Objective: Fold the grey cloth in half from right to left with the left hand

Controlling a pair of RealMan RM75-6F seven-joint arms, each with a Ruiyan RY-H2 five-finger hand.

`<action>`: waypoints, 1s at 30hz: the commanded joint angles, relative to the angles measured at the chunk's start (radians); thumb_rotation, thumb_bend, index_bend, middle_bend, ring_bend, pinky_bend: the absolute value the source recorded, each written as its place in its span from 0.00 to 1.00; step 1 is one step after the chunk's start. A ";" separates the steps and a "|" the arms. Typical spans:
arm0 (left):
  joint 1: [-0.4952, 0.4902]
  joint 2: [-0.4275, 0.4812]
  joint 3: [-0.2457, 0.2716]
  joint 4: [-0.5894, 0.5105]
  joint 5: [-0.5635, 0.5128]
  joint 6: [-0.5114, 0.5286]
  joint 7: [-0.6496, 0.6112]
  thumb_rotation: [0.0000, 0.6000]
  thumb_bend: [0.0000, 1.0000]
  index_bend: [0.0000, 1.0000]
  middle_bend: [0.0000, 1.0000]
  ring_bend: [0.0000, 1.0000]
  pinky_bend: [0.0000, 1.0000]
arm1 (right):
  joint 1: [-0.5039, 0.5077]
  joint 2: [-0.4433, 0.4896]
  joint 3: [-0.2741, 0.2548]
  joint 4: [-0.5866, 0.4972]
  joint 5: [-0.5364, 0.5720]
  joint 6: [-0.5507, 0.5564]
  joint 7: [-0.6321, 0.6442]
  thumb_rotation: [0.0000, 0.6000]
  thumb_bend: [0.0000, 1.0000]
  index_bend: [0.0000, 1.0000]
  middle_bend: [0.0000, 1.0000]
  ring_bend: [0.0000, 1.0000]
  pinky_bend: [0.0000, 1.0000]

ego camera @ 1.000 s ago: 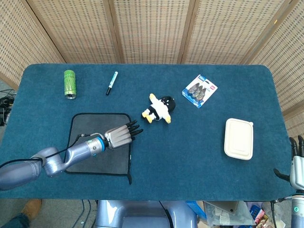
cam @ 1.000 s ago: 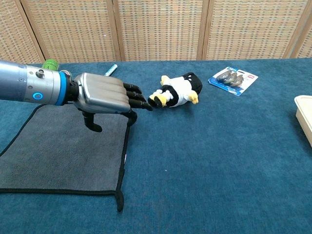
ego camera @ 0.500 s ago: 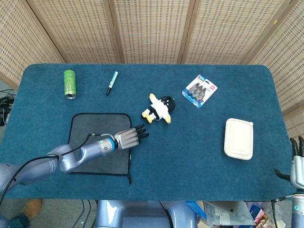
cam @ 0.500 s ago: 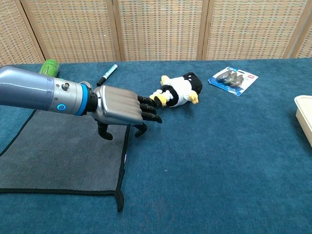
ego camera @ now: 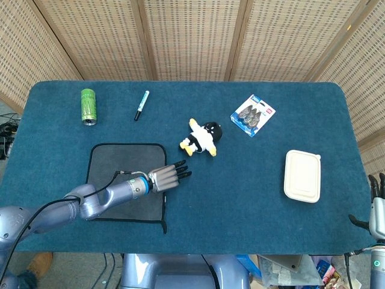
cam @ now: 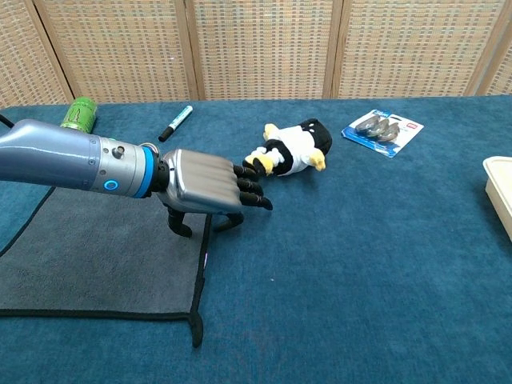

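Surface (ego camera: pixel 252 198): blue felt, carrying every item below; places taken from the grey cloth.

Grey cloth (ego camera: pixel 114 165) (cam: pixel 88 256): flat, unfolded, black-bordered, lying at front left of the surface. Right edge not yet lifted; fold judged not begun.

Food container (ego camera: pixel 302 175): white, lidded, well apart to the right of the cloth. Plush penguin (ego camera: pixel 201 138) (cam: pixel 290 151): near, beyond the cloth's far right corner. Green can (ego camera: pixel 88 106) (cam: pixel 80 111): beyond the far left corner. Blister pack (ego camera: pixel 253 114) (cam: pixel 382 129): far right, beyond the penguin. Marker (ego camera: pixel 141 105) (cam: pixel 174 122): beyond the far edge.

Risks, as judgement: fingertips reaching past the right edge onto bare felt, so a closing grasp could miss the hem or pinch the surface covering. A one-point grip on thin fabric likely to fold crooked or drag the whole cloth leftward. Penguin near enough to be nudged on a wide swing.

Left robot hand (ego camera: pixel 165 177) (cam: pixel 210 184): over the cloth's right edge, palm down, fingers extended and slightly spread, thumb hanging below; holding nothing. Contact with the cloth not determinable.

Right robot hand (ego camera: pixel 377 208): at the frame's right edge, away from the surface; open or closed not determinable.
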 commanded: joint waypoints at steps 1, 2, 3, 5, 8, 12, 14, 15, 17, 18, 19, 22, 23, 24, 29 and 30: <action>0.001 0.001 0.006 0.000 -0.007 0.004 0.001 1.00 0.29 0.50 0.00 0.00 0.00 | 0.000 0.001 0.000 -0.001 -0.001 0.000 0.002 1.00 0.00 0.00 0.00 0.00 0.00; 0.001 0.002 0.007 -0.001 -0.009 0.006 0.002 1.00 0.29 0.51 0.00 0.00 0.00 | 0.000 0.001 -0.001 -0.001 -0.001 0.000 0.002 1.00 0.00 0.00 0.00 0.00 0.00; 0.002 0.004 0.010 -0.002 -0.011 0.009 0.005 1.00 0.29 0.51 0.00 0.00 0.00 | 0.000 0.001 -0.001 -0.001 -0.001 0.000 0.003 1.00 0.00 0.00 0.00 0.00 0.00; 0.002 0.006 0.013 -0.004 -0.015 0.014 0.009 1.00 0.29 0.53 0.00 0.00 0.00 | 0.000 0.002 -0.002 -0.002 0.000 -0.001 0.003 1.00 0.00 0.00 0.00 0.00 0.00; 0.002 0.010 0.017 -0.005 -0.020 0.018 0.018 1.00 0.30 0.55 0.00 0.00 0.00 | 0.001 0.002 -0.003 -0.003 -0.001 -0.001 0.004 1.00 0.00 0.00 0.00 0.00 0.00; 0.005 0.012 0.022 -0.007 -0.030 0.023 0.025 1.00 0.32 0.57 0.00 0.00 0.00 | 0.001 0.003 -0.004 -0.003 -0.001 -0.003 0.007 1.00 0.00 0.00 0.00 0.00 0.00; 0.007 0.014 0.025 -0.007 -0.035 0.025 0.026 1.00 0.34 0.57 0.00 0.00 0.00 | 0.002 0.003 -0.004 -0.002 0.000 -0.004 0.007 1.00 0.00 0.00 0.00 0.00 0.00; 0.008 0.015 0.026 -0.008 -0.038 0.026 0.026 1.00 0.35 0.57 0.00 0.00 0.00 | 0.002 0.003 -0.004 -0.002 0.000 -0.005 0.007 1.00 0.00 0.00 0.00 0.00 0.00; 0.011 0.020 0.031 -0.013 -0.041 0.031 0.026 1.00 0.38 0.57 0.00 0.00 0.00 | 0.002 0.003 -0.006 -0.003 -0.001 -0.006 0.009 1.00 0.00 0.00 0.00 0.00 0.00; 0.011 0.023 0.032 -0.016 -0.042 0.033 0.026 1.00 0.41 0.57 0.00 0.00 0.00 | 0.002 0.003 -0.006 -0.003 -0.001 -0.006 0.009 1.00 0.00 0.00 0.00 0.00 0.00; 0.014 0.026 0.034 -0.021 -0.046 0.038 0.022 1.00 0.43 0.57 0.00 0.00 0.00 | 0.003 0.004 -0.007 -0.004 -0.001 -0.007 0.009 1.00 0.00 0.00 0.00 0.00 0.00; 0.024 0.036 0.040 -0.034 -0.051 0.057 0.011 1.00 0.49 0.57 0.00 0.00 0.00 | 0.002 0.005 -0.008 -0.005 -0.002 -0.005 0.009 1.00 0.00 0.00 0.00 0.00 0.00; 0.026 0.039 0.042 -0.035 -0.051 0.062 0.010 1.00 0.50 0.57 0.00 0.00 0.00 | 0.002 0.005 -0.008 -0.006 -0.003 -0.004 0.009 1.00 0.00 0.00 0.00 0.00 0.00; 0.028 0.041 0.044 -0.036 -0.052 0.067 0.007 1.00 0.50 0.57 0.00 0.00 0.00 | 0.001 0.005 -0.008 -0.006 -0.003 -0.004 0.010 1.00 0.00 0.00 0.00 0.00 0.00; 0.041 0.055 0.063 -0.041 -0.051 0.091 -0.009 1.00 0.50 0.60 0.00 0.00 0.00 | 0.002 0.006 -0.010 -0.011 -0.005 -0.005 0.010 1.00 0.00 0.00 0.00 0.00 0.00; 0.045 0.060 0.068 -0.043 -0.049 0.100 -0.014 1.00 0.50 0.60 0.00 0.00 0.00 | 0.001 0.007 -0.011 -0.012 -0.005 -0.004 0.010 1.00 0.00 0.00 0.00 0.00 0.00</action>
